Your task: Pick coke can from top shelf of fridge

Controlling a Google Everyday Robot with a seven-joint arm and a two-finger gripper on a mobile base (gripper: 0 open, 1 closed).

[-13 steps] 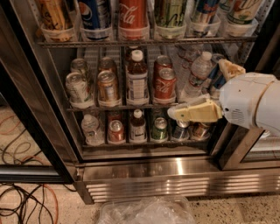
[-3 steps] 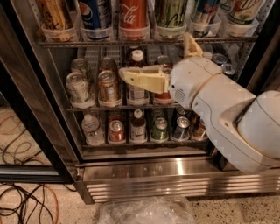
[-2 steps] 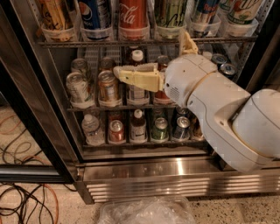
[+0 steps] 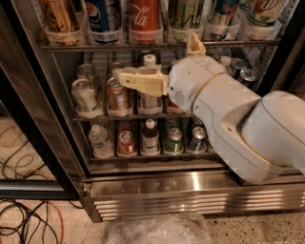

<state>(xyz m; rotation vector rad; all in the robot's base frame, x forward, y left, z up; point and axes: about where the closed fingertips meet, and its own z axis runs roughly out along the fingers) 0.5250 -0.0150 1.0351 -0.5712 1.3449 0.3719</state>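
The red coke can [image 4: 144, 18] stands on the top shelf [image 4: 90, 47] of the fridge [image 4: 190, 196], between a blue Pepsi can [image 4: 104, 15] and a green can [image 4: 185, 13]. Its lid is cut off by the frame's top edge. My gripper [image 4: 155, 55] is in front of the middle shelf, just below and slightly right of the coke can. It is open and empty: one cream finger [image 4: 139, 81] points left, the other finger [image 4: 194, 44] points up at the top shelf's rail. My white arm covers the right side of the lower racks.
An orange-brown can [image 4: 58, 16] stands at the top shelf's left. Lower racks hold cans and bottles [image 4: 149, 137]. The dark door frame [image 4: 28, 119] runs down the left. Cables [image 4: 26, 221] lie on the floor at left, and a clear plastic bag [image 4: 157, 229] lies below the grille.
My arm has swung from the lower right to the left and upward. In the last second the gripper edged further left and up, toward the top shelf.
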